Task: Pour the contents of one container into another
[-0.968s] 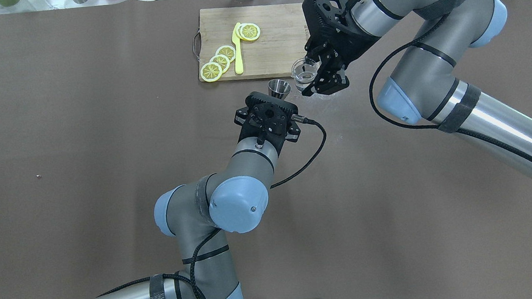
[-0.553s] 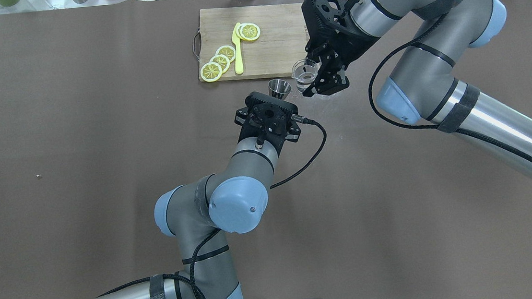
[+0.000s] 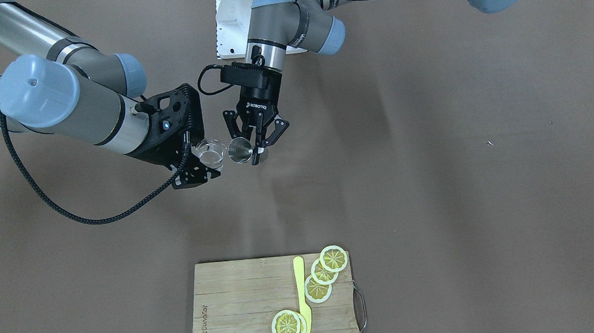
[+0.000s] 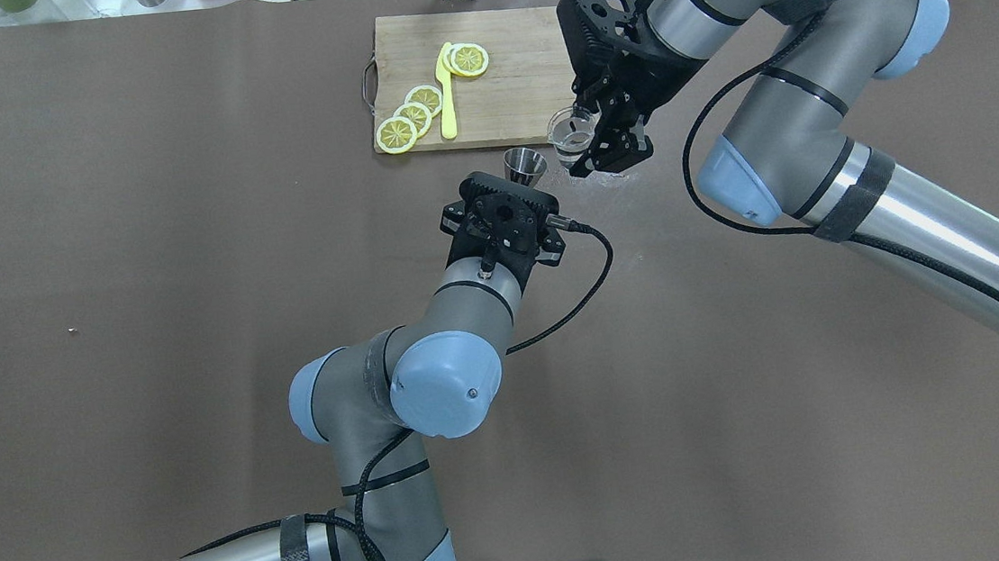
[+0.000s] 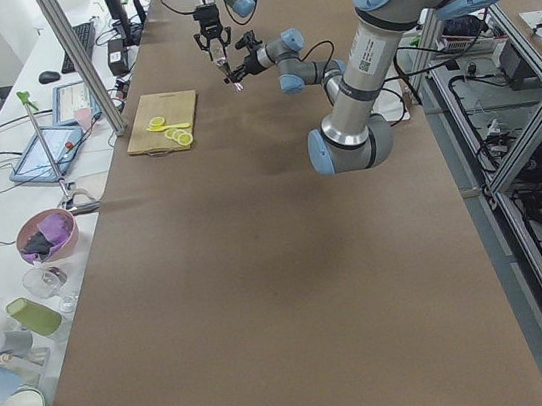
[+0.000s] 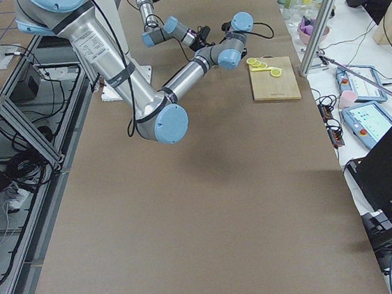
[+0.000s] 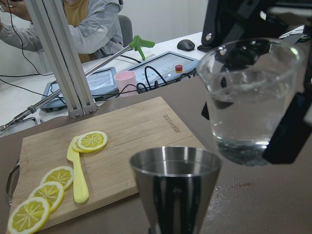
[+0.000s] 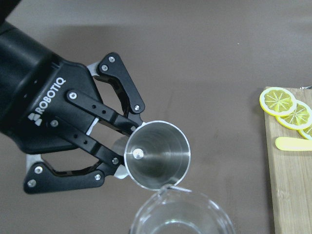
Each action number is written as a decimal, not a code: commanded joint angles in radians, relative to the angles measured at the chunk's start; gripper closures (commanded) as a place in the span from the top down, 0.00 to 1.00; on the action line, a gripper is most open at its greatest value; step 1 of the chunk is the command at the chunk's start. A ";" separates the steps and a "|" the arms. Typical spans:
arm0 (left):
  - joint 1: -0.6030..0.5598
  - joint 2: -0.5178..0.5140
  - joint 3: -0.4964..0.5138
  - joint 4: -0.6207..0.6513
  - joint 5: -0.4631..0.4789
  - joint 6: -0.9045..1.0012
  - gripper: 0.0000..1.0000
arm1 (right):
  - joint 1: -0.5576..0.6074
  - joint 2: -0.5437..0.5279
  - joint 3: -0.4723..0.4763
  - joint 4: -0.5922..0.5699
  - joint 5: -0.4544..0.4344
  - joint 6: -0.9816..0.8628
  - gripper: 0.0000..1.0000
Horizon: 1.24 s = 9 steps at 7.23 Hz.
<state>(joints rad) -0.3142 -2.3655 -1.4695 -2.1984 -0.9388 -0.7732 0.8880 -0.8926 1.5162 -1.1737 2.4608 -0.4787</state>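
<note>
Near the far middle of the brown bench (image 4: 145,257), just in front of a wooden cutting board (image 4: 517,62), the two arms meet. The left tool (image 8: 124,148) is clamped on the lower part of a small conical steel measuring cup (image 4: 525,165), holding it upright with its wide mouth facing up. Just to the right of it, the right tool (image 4: 588,137) grips a clear glass cup (image 4: 569,132) by its sides; the glass holds clear water in its lower part. From the left wrist view the glass sits beside and a little higher than the steel cup's rim, close to upright. From the right wrist view the pouring lip of the glass lies right at the steel cup's rim; whether they touch cannot be told. A few small wet specks show on the bench beneath the glass. On the board, toward its left half, lie several yellow lemon slices (image 4: 412,112) and a yellow plastic knife (image 4: 445,95).
</note>
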 commanded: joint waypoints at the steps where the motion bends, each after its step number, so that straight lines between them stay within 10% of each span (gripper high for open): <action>1: 0.000 0.000 0.000 0.000 0.000 0.000 0.00 | 0.006 0.012 0.002 -0.052 -0.002 -0.018 0.00; 9: -0.002 -0.005 0.008 -0.020 0.000 0.000 0.00 | 0.002 0.076 0.002 -0.182 -0.046 -0.062 0.00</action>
<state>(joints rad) -0.3157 -2.3699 -1.4638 -2.2110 -0.9393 -0.7730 0.8919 -0.8247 1.5185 -1.3264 2.4215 -0.5163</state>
